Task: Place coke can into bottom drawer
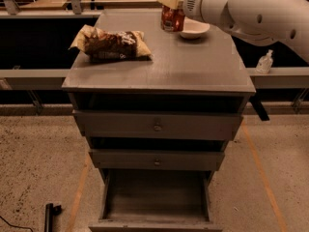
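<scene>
Progress looks early: small red cylindrical coke can (172, 17) is at the back of the grey wooden cabinet top (183, 66), beside a white round bowl (193, 29), with the pale two-finger gripper (171, 1) around its sides, whether clamped I cannot tell, and the open grey bottom drawer (157, 193) not yet holding it.

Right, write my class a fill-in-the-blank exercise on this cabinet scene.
The robot's tool is ___ the small red coke can.
The lowest grey wooden drawer is pulled ___.
The brown chip bag lies to the picture's ___ of the white round bowl.
Missing words: around; open; left.
</scene>
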Tool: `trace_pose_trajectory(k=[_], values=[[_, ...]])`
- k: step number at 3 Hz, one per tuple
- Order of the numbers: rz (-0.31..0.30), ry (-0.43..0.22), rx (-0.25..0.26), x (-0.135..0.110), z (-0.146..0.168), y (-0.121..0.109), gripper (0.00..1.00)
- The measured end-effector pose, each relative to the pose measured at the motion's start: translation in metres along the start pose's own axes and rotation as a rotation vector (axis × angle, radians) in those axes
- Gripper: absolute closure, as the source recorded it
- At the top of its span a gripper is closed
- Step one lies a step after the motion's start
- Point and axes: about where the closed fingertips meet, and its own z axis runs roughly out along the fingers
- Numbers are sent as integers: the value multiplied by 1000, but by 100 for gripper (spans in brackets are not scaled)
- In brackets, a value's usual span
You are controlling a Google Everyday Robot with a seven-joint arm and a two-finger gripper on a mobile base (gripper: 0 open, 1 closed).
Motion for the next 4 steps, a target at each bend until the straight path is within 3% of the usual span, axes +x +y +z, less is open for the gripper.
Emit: trace_pose_trajectory(k=[1, 2, 3, 4], values=[[110, -36, -79, 11, -2, -39, 100], [132, -52, -243, 37, -17, -39, 100], [4, -40, -476, 39, -17, 41, 100], [-20, -11, -540, 48, -23, 57, 100]])
